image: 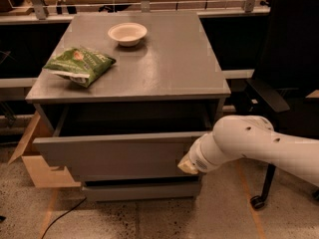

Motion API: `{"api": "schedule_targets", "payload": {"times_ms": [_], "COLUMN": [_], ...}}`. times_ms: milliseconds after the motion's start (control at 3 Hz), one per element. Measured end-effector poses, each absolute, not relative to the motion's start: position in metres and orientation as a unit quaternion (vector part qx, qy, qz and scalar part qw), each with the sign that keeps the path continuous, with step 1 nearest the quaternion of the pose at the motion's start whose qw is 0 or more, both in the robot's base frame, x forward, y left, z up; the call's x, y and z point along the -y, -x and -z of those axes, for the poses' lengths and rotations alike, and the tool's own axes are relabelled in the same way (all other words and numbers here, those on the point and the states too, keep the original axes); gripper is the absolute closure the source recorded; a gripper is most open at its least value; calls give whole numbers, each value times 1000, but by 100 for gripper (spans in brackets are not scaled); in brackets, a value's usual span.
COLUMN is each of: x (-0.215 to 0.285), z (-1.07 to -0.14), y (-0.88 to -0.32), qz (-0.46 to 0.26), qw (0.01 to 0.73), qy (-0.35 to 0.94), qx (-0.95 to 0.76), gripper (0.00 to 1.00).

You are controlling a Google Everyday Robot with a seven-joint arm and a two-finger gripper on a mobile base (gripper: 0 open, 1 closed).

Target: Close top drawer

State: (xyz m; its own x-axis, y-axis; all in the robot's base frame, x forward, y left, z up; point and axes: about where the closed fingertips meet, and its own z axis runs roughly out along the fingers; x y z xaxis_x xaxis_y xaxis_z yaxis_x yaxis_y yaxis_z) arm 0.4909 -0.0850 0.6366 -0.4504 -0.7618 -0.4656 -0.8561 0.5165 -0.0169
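The top drawer point(114, 156) of the grey cabinet point(149, 63) stands pulled out, its wide plain front panel forward of the cabinet body and its dark inside showing. My white arm reaches in from the right. The gripper point(187, 167) is at the right end of the drawer front, against the panel; its fingers are visible at the tip of the wrist.
A green chip bag point(79, 64) and a white bowl point(127, 33) lie on the cabinet top. A lower drawer front point(139, 189) sits under the open one. A cardboard box point(35, 158) stands at the left, a black office chair point(284, 83) at the right.
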Motion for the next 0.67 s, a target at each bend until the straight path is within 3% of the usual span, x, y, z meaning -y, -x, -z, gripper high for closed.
{"api": "schedule_targets", "payload": {"times_ms": [667], "x": [109], "z": [-628], "y": [-534], "qz": [-31], "qw": [257], "qy": [422], "qx": [-869], "gripper": [100]}}
